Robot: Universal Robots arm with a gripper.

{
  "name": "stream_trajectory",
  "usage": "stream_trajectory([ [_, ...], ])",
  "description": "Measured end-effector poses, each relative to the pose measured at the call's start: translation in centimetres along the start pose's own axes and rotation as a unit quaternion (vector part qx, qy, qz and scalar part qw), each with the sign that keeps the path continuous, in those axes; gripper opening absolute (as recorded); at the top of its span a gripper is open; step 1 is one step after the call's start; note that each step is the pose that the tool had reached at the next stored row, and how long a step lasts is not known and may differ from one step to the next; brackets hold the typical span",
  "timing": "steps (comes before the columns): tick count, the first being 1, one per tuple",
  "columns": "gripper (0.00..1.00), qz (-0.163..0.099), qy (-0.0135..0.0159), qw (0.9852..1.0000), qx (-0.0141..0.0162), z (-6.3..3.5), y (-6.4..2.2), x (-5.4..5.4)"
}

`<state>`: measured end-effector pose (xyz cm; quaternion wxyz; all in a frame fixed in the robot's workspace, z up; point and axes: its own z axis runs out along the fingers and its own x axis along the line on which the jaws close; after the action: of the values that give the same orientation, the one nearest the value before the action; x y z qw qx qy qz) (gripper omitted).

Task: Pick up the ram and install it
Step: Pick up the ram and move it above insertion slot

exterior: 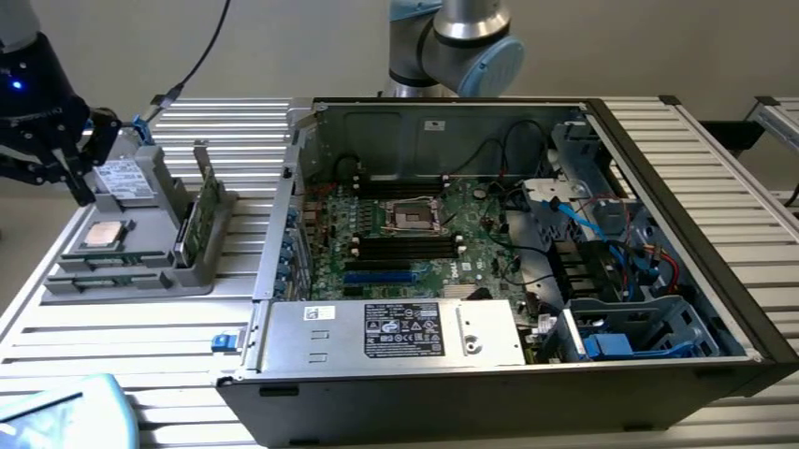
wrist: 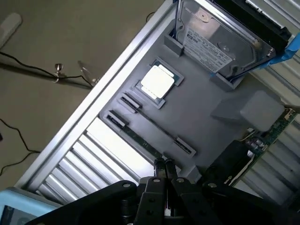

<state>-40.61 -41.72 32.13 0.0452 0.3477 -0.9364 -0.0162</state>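
The ram [wrist: 138,137] is a thin green stick standing on edge in the outer slot of the grey parts tray [wrist: 201,112]; it is also seen in the exterior view as the ram [exterior: 110,279] near the tray's front. My black gripper [wrist: 164,165] hovers just above one end of the stick, fingertips pressed together with nothing between them. In the exterior view the gripper [exterior: 75,178] hangs over the tray's far side, at the exterior view's left. The open computer case holds the motherboard [exterior: 413,234] with its long black memory slots [exterior: 402,245].
On the tray sit a silver-topped processor [wrist: 157,82], a hard drive [wrist: 220,40] and an upright green card [exterior: 206,210]. The case's metal wall [exterior: 281,215] rises between tray and motherboard. Cables [exterior: 600,224] and drive cages crowd the case's right side.
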Motion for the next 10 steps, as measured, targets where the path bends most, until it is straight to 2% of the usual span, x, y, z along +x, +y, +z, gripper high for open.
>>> stream_trajectory([
  [5, 0.1, -0.046, 0.0013, 0.999, 0.0014, 0.21, -0.02, -0.02],
  [10, 0.1, -0.091, 0.0041, 0.9958, 0.0047, 0.29, -0.02, -0.02],
])
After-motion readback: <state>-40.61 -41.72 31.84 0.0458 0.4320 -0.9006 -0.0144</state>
